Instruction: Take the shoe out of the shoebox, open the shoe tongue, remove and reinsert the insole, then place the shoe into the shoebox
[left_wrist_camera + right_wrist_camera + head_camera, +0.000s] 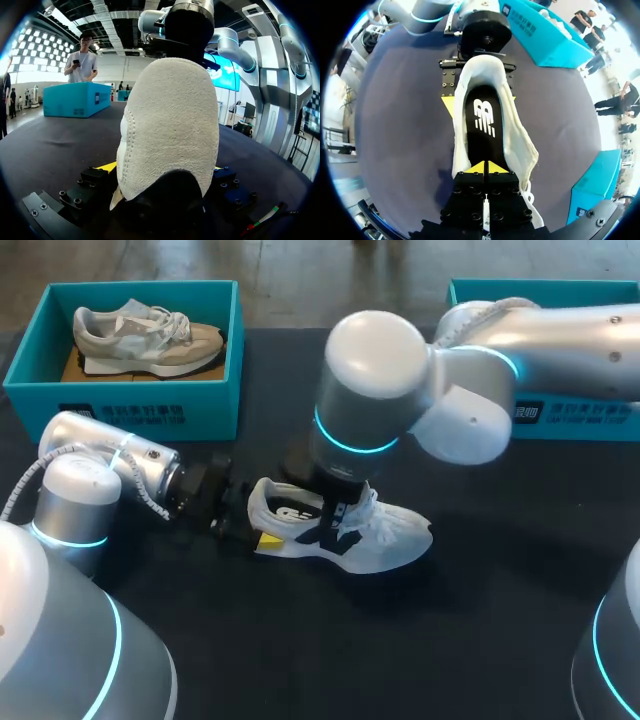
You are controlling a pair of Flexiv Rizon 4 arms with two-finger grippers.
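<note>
A white shoe (392,536) with dark side markings lies on its sole on the black table, toe to the right. My left gripper (250,528) stands wide around the heel (170,125), one yellow tip touching each side, so it holds the shoe. My right arm reaches down from the right over the shoe's opening. Its gripper (484,167) is shut, the yellow tips pressed together just above the black insole (482,120) at the tongue end. Whether the tips pinch anything I cannot tell. The insole lies flat inside the shoe.
A teal shoebox (120,405) at the back left holds a beige shoe (150,338). A second teal box (575,412) stands at the back right, partly behind my right arm. Bare black table lies in front of the white shoe.
</note>
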